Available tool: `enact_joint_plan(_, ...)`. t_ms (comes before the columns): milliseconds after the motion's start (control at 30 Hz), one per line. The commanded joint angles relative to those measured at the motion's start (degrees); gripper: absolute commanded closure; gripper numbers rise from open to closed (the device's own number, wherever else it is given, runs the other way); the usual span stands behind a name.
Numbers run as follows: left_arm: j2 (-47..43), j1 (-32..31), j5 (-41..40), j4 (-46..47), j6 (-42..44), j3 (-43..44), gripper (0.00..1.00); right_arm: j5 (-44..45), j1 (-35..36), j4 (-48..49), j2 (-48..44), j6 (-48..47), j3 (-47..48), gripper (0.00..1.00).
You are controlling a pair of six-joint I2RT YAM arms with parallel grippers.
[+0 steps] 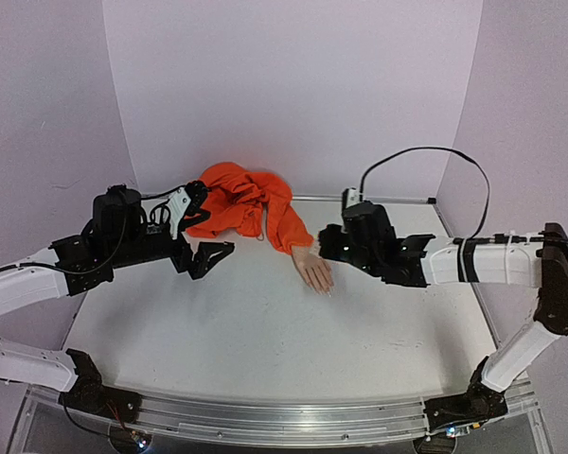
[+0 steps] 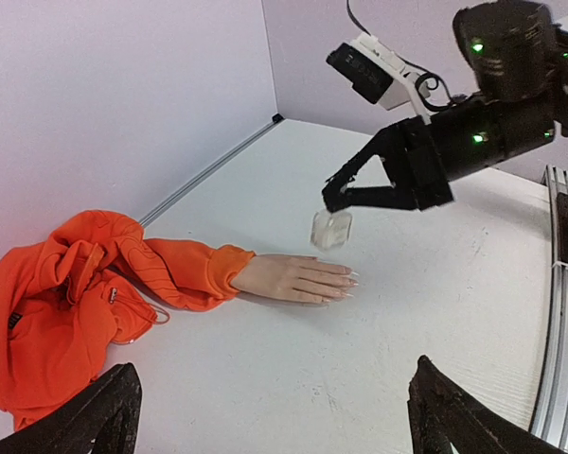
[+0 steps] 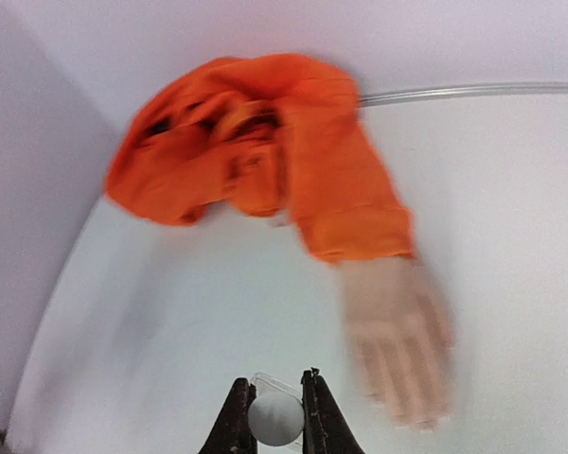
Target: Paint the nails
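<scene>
The flesh-coloured mannequin hand lies palm down on the white table, its orange sleeve bunched toward the back wall. Its tiny pale nails show at the fingertips in the left wrist view; in the right wrist view the hand is blurred and the nails cannot be made out. My right gripper hovers just behind the hand, shut on a small clear whitish bottle, which hangs above the fingers in the left wrist view. My left gripper is open and empty, to the left of the hand.
The lilac back wall and side walls enclose the table. A metal rail runs along the back edge. The right arm's black cable loops above it. The heap of orange cloth lies left of the hand.
</scene>
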Motion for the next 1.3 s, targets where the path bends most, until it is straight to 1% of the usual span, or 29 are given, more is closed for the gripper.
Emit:
enact_joint_plan(0,-1.71,0.04,-1.56,3.46,0.18,1.18,0.0,13.03,-11.2,-5.55,-7.46,7.12,-9.1,1.0)
enact_joint_plan(67,-1.59,0.04,-1.39,3.47,0.22,1.18,0.01,15.89,-17.1,-6.04,-9.63,7.32,-14.26,1.0)
enact_joint_plan(200,-1.12,0.04,-1.43,3.36,0.04,1.26,0.01,14.23,-27.41,-6.19,-11.06,6.83,-19.76,1.0)
enact_joint_plan(300,-0.89,0.08,-1.5,3.32,-0.1,1.27,0.01,14.7,-31.92,-6.19,-10.33,7.23,-21.73,1.0)
enact_joint_plan(400,-0.67,0.08,-1.6,3.37,-0.09,1.26,0.01,12.87,-35.8,-6.19,-8.07,8.5,-22.55,1.0)
enact_joint_plan(500,-0.49,0.07,-1.6,3.34,-0.11,1.27,0.01,13.07,-37.0,-6.19,-6.42,10.33,-23.0,1.0)
enact_joint_plan(800,-0.35,0.04,-1.81,3.36,-0.12,1.28,0.0,14.53,-37.01,-7.59,-2.23,16.06,-22.52,1.0)
enact_joint_plan(1000,-0.73,0.04,-2.57,3.31,0.04,1.17,0.01,15.92,-37.0,-8.63,-1.62,19.91,-23.4,0.99)
enact_joint_plan(1033,-0.72,0.04,-2.58,3.33,0.05,1.18,0.0,15.97,-37.01,-8.84,-1.34,20.01,-23.3,0.97)
enact_joint_plan(1067,-0.68,0.04,-2.54,3.32,-0.01,1.19,0.01,15.96,-37.04,-9.05,-1.24,19.84,-23.05,0.92)
enact_joint_plan(1267,-0.88,0.09,-5.59,3.36,-0.53,1.18,0.01,15.61,-37.05,-9.21,-4.64,17.89,-23.19,0.57)
